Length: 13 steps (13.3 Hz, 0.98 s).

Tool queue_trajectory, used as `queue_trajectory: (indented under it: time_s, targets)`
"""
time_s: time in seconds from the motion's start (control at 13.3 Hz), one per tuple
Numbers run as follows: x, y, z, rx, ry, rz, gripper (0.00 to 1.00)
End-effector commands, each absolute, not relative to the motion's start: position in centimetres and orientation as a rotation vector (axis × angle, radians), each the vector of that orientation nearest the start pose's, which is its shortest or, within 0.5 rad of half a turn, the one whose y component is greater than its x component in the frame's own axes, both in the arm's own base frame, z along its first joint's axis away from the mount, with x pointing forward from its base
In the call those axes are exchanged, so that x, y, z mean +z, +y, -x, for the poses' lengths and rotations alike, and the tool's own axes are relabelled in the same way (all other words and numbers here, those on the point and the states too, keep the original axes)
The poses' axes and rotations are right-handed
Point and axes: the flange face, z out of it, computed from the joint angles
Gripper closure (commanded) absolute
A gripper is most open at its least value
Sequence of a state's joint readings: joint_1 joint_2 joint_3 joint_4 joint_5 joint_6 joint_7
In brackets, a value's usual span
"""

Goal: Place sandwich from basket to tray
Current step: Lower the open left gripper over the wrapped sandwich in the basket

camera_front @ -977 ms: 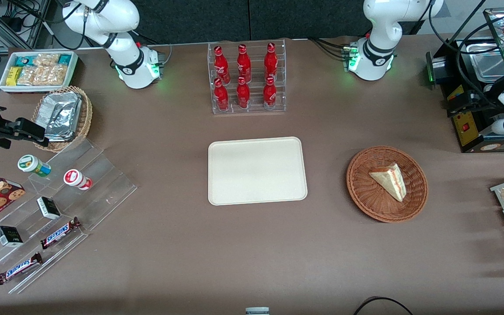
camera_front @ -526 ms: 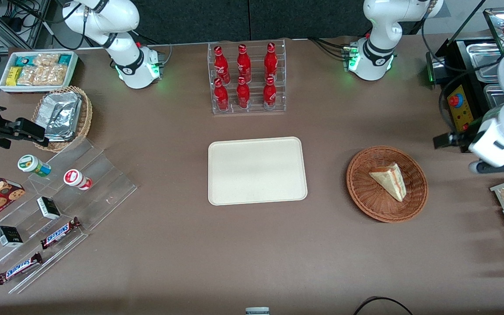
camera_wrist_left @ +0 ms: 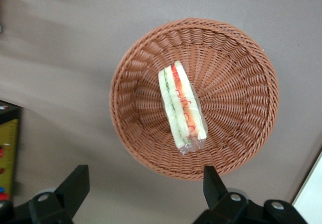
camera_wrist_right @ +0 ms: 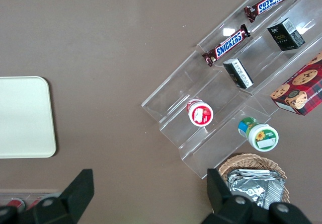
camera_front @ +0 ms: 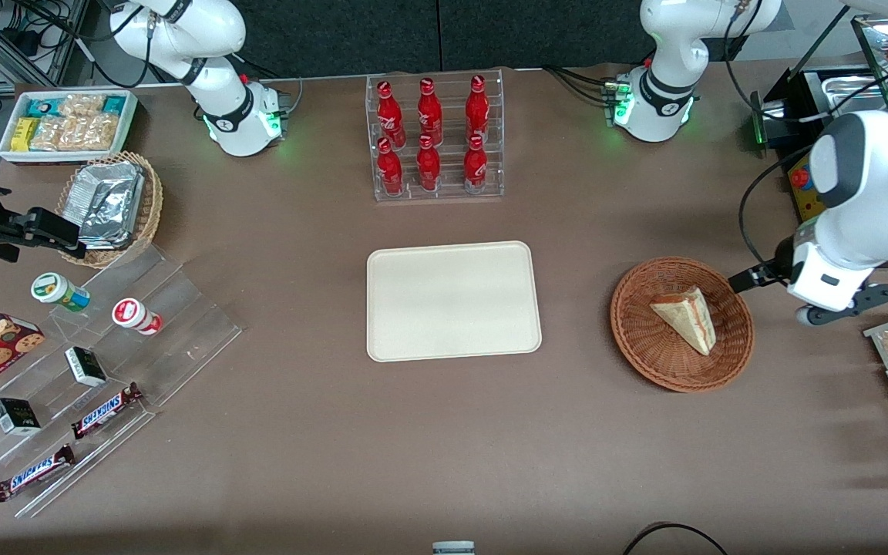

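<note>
End effector [camera_wrist_left: 143, 183] above sandwich [camera_wrist_left: 181, 104], unobstructed

The front camera looks steeply down over the whole surface [camera_front: 444, 447]. The left wrist camera looks straight down, close above the basket [camera_wrist_left: 193, 95], also seen at the front view's 3 o'clock. The right wrist camera shares the tray [camera_wrist_right: 22, 116].

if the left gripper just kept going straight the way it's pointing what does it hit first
Probably the basket, near its rim; the open left gripper looks down just off its edge, with the sandwich farther in. Depth is unclear.
</note>
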<state>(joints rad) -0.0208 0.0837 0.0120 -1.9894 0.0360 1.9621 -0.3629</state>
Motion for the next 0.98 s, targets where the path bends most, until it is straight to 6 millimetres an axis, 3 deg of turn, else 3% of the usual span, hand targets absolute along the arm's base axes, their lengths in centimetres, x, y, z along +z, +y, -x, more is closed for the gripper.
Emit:
queue_trajectory:
  time_s: [0.0,0.6,0.9]
  targets:
    - [39.8,-0.5,-53.7,0.049,-0.681,3.039,0.00]
    - [33.9,-3.7,-53.5,-0.103,-0.818,3.040,0.00]
    - [30.6,-4.2,-53.2,-0.118,-0.822,3.044,0.00]
